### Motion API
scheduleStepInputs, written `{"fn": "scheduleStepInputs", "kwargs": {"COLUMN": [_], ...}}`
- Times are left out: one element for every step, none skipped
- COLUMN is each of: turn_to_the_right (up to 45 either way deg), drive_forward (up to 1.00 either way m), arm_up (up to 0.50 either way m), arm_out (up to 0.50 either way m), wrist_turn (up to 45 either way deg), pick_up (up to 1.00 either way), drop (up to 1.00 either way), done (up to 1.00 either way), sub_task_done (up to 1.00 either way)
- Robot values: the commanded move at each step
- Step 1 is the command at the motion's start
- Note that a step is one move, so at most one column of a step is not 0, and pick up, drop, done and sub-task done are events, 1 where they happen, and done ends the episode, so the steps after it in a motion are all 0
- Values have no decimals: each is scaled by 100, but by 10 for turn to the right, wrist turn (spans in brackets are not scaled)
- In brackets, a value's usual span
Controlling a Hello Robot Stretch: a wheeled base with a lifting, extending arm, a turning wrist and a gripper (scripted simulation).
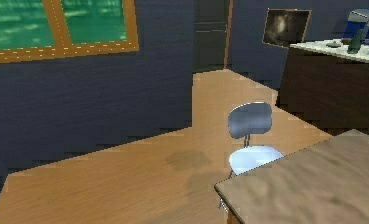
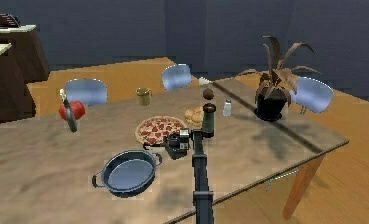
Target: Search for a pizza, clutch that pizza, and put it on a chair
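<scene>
A round pizza (image 2: 158, 129) with red topping lies flat on the wooden table (image 2: 52, 160), near its middle. My arm (image 2: 200, 185) rises from the arm side view's bottom edge, and the gripper (image 2: 175, 146) is at the pizza's near right rim. The pizza lies on the table right behind the gripper, so I cannot tell whether it holds anything. Three grey-blue chairs (image 2: 84, 92) (image 2: 177, 76) (image 2: 313, 93) stand along the table's far side. In the forward view another grey-blue chair (image 1: 251, 135) stands on the wooden floor beside a table corner (image 1: 312, 185).
On the table are a blue two-handled pan (image 2: 127, 171), a brownish-yellow mug (image 2: 77, 110), a small jar (image 2: 143, 96), a dark mill (image 2: 207, 101), a white shaker (image 2: 227, 107) and a potted plant (image 2: 275, 88). A dark counter (image 1: 332, 85) stands at the forward view's right.
</scene>
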Motion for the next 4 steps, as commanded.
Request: {"fn": "scheduleStepInputs", "kwargs": {"turn_to_the_right": [0,0,0,0], "drive_forward": [0,0,0,0], "arm_up": [10,20,0,0], "arm_out": [0,0,0,0], "wrist_turn": [0,0,-450,-450], "pick_up": [0,0,0,0], "drop": [0,0,0,0], "done": [0,0,0,0], "sub_task_done": [0,0,0,0]}}
